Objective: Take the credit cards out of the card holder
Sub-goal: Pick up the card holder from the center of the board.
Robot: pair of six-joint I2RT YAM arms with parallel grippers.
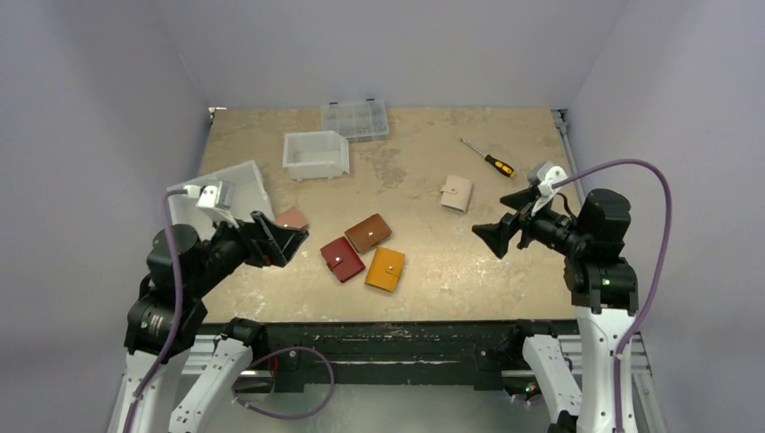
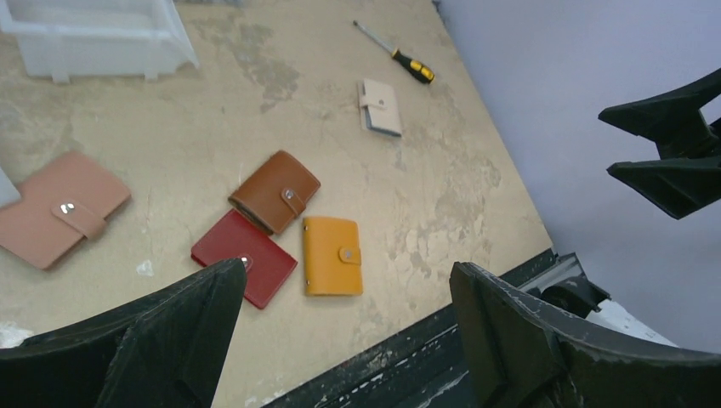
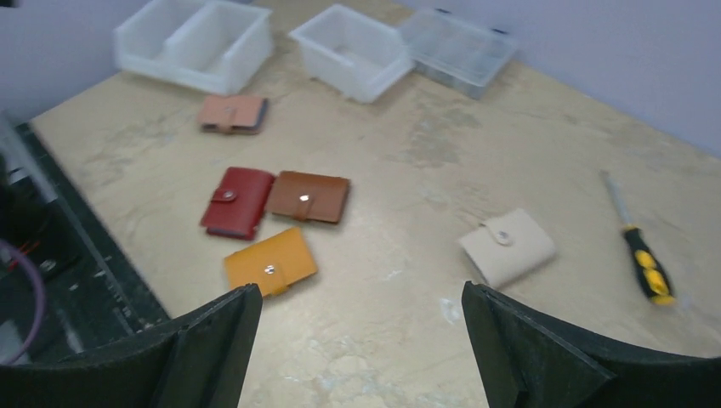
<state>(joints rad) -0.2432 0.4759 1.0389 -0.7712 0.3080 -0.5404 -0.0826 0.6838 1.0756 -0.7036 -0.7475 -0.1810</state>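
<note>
1. Lying flat and snapped shut near the table's front edge, the small mustard-yellow leather card holder (image 1: 385,269) faces you tab up, roughly midway between the two arms. That position looks within reach of either one.
2. You see none of the credit cards. With the tab fastened, they are presumably tucked inside, so judge the task as not yet begun.
3. A dark red leather wallet (image 1: 342,259) lies just beside the holder on its left, with a brown leather wallet (image 1: 368,233) behind the pair, close against the red one. That crowding leaves the holder's right and near sides freer for an approach.
4. A pink wallet (image 1: 291,217), a cream wallet (image 1: 456,193) and a yellow-and-black-handled screwdriver (image 1: 488,159) sit well apart from the holder, out of the way.
5. Your left gripper (image 1: 281,242) hangs above the table to the left of the wallets and is tipped toward them. Its jaws are spread as wide as they go, holding nothing and touching nothing.
6. Your right gripper (image 1: 503,221) hovers on the right, aimed inward at the same cluster. Its jaws are likewise fully spread and empty, clear of the tabletop.
7. Both wrist views frame the holder between the black fingers, which suggests the arms are posed for a look before either one commits.
</note>
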